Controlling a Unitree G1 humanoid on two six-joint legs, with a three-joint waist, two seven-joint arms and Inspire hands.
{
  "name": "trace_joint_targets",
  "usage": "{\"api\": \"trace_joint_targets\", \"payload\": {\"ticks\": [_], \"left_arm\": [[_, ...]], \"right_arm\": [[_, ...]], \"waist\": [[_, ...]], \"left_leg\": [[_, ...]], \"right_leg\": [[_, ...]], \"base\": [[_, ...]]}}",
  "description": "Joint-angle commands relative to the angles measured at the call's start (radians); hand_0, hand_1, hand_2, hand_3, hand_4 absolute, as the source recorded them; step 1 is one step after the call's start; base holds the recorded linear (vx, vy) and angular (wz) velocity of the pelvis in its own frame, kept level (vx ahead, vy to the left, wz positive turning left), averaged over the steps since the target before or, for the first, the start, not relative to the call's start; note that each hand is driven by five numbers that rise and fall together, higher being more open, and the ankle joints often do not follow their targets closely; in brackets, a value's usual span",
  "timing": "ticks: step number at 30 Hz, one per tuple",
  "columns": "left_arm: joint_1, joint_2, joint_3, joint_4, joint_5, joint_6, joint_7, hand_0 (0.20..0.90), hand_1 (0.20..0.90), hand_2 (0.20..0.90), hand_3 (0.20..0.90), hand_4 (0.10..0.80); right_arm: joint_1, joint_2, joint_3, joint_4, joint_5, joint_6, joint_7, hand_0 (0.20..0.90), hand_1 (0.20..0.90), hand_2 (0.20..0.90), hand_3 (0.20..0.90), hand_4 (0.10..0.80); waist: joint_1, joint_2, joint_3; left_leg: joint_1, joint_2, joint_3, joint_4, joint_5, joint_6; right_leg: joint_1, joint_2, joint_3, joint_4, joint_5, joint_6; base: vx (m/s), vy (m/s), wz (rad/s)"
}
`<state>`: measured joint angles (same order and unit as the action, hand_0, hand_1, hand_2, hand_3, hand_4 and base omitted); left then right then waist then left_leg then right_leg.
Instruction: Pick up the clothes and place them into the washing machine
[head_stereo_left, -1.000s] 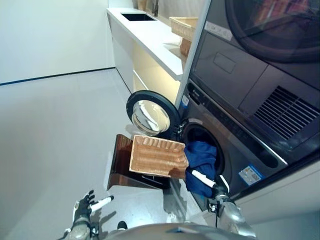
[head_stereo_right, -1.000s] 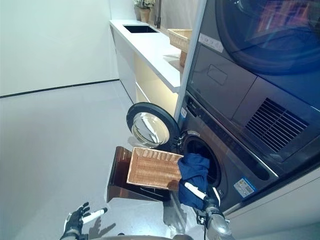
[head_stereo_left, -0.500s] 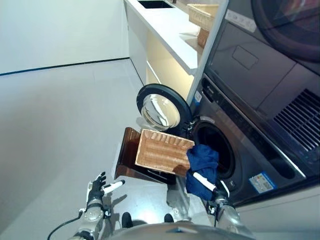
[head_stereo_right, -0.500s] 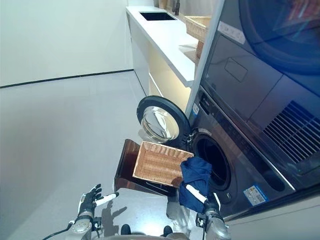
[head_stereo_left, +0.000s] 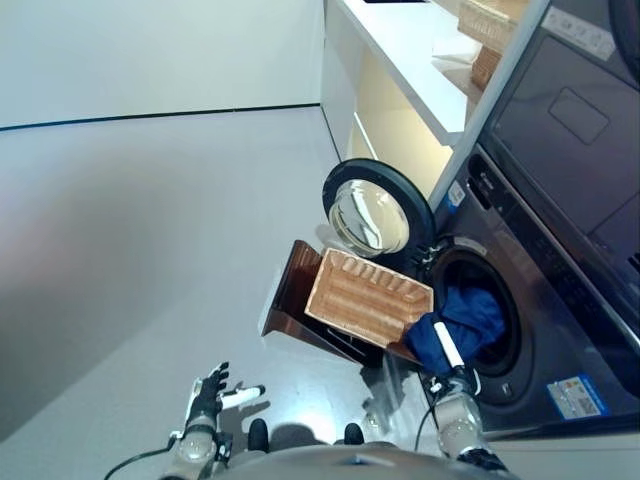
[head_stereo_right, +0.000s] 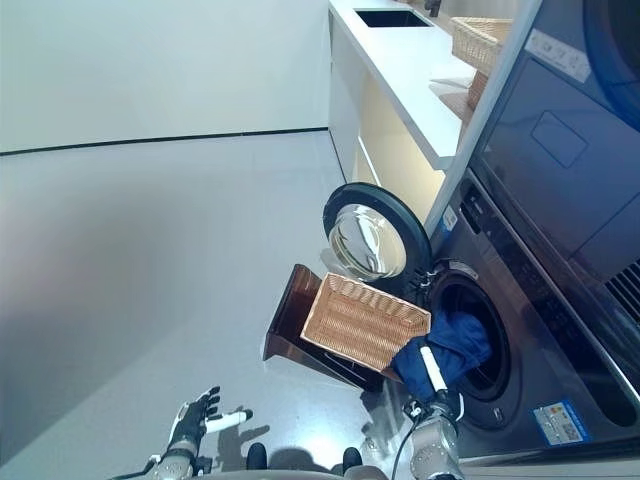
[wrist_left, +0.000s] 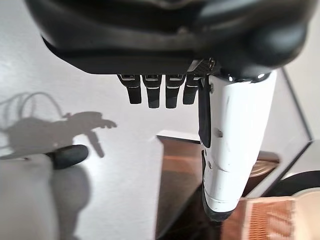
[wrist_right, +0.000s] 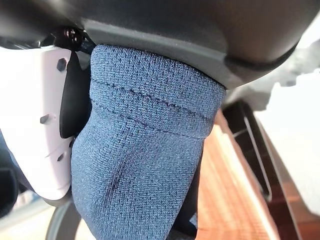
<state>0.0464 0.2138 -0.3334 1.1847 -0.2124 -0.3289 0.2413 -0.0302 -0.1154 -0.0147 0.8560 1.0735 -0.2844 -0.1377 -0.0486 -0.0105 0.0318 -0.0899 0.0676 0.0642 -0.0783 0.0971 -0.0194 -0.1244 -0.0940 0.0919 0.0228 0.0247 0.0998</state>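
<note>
A dark blue garment (head_stereo_left: 468, 318) hangs out of the washing machine's round opening (head_stereo_left: 503, 352), partly inside the drum and partly draped over its lower rim. My right hand (head_stereo_left: 450, 372) is just below the opening, shut on the garment. In the right wrist view the blue knit cloth (wrist_right: 145, 165) fills the space between the white-covered thumb (wrist_right: 35, 130) and the palm. The wicker basket (head_stereo_left: 367, 297) sits tilted on a brown stand (head_stereo_left: 292, 298) in front of the machine. My left hand (head_stereo_left: 208, 394) hangs low over the floor, open and holding nothing, fingers (wrist_left: 160, 95) straight.
The machine's round door (head_stereo_left: 378, 208) stands swung open to the left of the drum, behind the basket. A second appliance (head_stereo_right: 570, 150) is stacked above the washer. A white counter (head_stereo_right: 400, 50) with a sink and another wicker basket (head_stereo_right: 478, 38) runs along the back.
The camera has swung, so the whole scene sits further right. My right hand still holds the blue garment at the drum's mouth. The left hand stays low and open.
</note>
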Motion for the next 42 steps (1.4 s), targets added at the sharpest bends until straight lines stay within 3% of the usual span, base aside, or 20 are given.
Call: {"api": "trace_joint_targets", "payload": {"ticks": [1,3,4,6,8,20,24,31,42], "left_arm": [[-0.038,0.057,0.046,-0.080,-0.012,-0.069,0.027,0.900,0.900,0.900,0.900,0.800],[-0.048,0.073,0.053,-0.118,-0.047,-0.089,0.040,0.900,0.900,0.900,0.900,0.800],[-0.046,0.074,0.058,-0.127,-0.045,-0.091,0.044,0.900,0.900,0.900,0.900,0.800],[-0.052,0.069,0.062,-0.130,-0.087,-0.102,0.050,0.900,0.900,0.900,0.900,0.800],[-0.056,0.052,0.075,-0.166,-0.131,-0.114,0.061,0.900,0.900,0.900,0.900,0.800],[-0.100,0.043,0.068,-0.393,-0.193,-0.169,0.090,0.900,0.900,0.900,0.900,0.800],[-0.090,0.059,0.071,-0.482,-0.197,-0.189,0.087,0.900,0.900,0.900,0.900,0.800],[-0.076,0.053,0.048,-0.467,-0.185,-0.185,0.093,0.900,0.900,0.900,0.900,0.800],[-0.074,0.043,0.008,-0.461,-0.168,-0.189,0.103,0.900,0.900,0.900,0.900,0.800]], "right_arm": [[-0.127,-0.010,0.003,-0.043,0.034,-0.089,0.005,0.200,0.200,0.200,0.200,0.300],[-0.201,-0.007,0.050,-0.041,0.026,-0.096,-0.006,0.200,0.200,0.200,0.200,0.300],[-0.209,-0.001,0.042,-0.025,0.032,-0.094,-0.015,0.200,0.200,0.200,0.200,0.300],[-0.234,0.003,0.054,-0.024,0.051,-0.105,-0.030,0.200,0.200,0.200,0.200,0.300],[-0.269,-0.003,0.053,-0.036,0.068,-0.122,-0.051,0.200,0.200,0.200,0.200,0.300],[-0.497,-0.070,0.003,-0.120,0.072,-0.242,-0.162,0.200,0.200,0.200,0.200,0.300],[-0.636,-0.132,-0.054,-0.076,0.080,-0.287,-0.204,0.200,0.200,0.200,0.200,0.300],[-0.803,-0.275,-0.117,0.026,0.080,-0.317,-0.269,0.200,0.200,0.200,0.200,0.300],[-0.946,-0.490,-0.206,0.069,0.051,-0.400,-0.382,0.200,0.200,0.200,0.200,0.300]], "waist": [[0.043,0.010,0.003],[0.070,0.018,0.052],[0.077,0.019,0.043],[0.072,0.024,0.047],[0.078,0.039,0.058],[0.090,0.125,0.166],[0.119,0.172,0.168],[0.157,0.231,0.158],[0.185,0.294,0.139]], "left_leg": [[-0.104,0.002,0.019,0.118,-0.059,-0.025],[-0.122,0.016,0.068,0.133,-0.058,-0.031],[-0.123,0.012,0.078,0.137,-0.061,-0.036],[-0.123,0.006,0.073,0.122,-0.061,-0.037],[-0.148,0.004,0.071,0.113,-0.054,-0.041],[-0.409,0.005,0.036,0.216,-0.046,-0.049],[-0.490,0.009,0.028,0.234,-0.052,-0.052],[-0.578,0.009,0.024,0.230,-0.044,-0.060],[-0.576,0.005,0.028,0.161,-0.022,-0.074]], "right_leg": [[-0.046,-0.039,-0.008,0.055,0.013,0.032],[-0.128,-0.069,-0.111,0.075,0.046,0.034],[-0.120,-0.085,-0.137,0.046,0.050,0.035],[-0.116,-0.082,-0.118,0.015,0.066,0.026],[-0.143,-0.092,-0.138,0.000,0.075,0.027],[-0.405,-0.088,-0.141,0.132,0.046,0.014],[-0.522,-0.084,-0.124,0.206,0.020,0.012],[-0.653,-0.084,-0.109,0.267,-0.002,0.009],[-0.711,-0.074,-0.083,0.291,-0.027,0.010]], "base": [[-0.116,0.123,-0.61],[-0.165,0.056,-0.94],[0.040,-0.002,-1.43],[0.083,-0.003,-0.53],[-0.056,0.008,0.18],[-0.082,-0.025,0.12],[-0.006,-0.014,-0.03],[0.005,-0.002,0.02],[0.047,-0.007,0.01]]}}
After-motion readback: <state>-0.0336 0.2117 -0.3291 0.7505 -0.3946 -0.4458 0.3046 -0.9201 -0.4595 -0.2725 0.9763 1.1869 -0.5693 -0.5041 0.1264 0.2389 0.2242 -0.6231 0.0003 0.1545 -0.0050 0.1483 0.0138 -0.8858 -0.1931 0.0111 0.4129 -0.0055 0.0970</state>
